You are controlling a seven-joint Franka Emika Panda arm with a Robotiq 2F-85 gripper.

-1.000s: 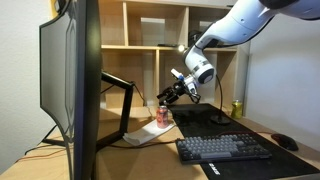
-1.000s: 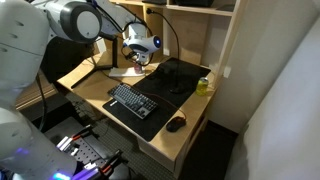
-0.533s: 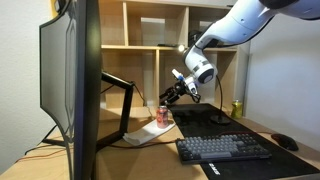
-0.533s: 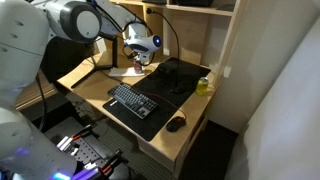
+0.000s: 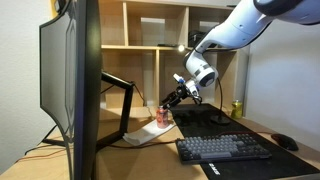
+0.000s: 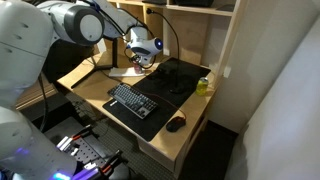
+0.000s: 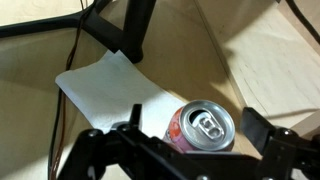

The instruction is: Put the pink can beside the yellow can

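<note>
Spread wide and gripping nothing, the end effector (image 7: 195, 138) is held just above the pink can (image 7: 203, 127), whose silvery top is seen between the two fingers in the wrist view; the can is stood upright on the table (image 5: 150, 150), at the edge of a white sheet of paper (image 7: 105, 85). Well apart from it, the yellow can (image 5: 237, 108) is set upright beyond the far side of the black desk mat (image 5: 212, 121) in an exterior view; a keyboard (image 5: 222, 148) is laid nearer the front edge.

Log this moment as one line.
phase: pre-grasp | end effector: open, over pink can | pink can: upright, ungripped | yellow can: upright, far from pink can
</note>
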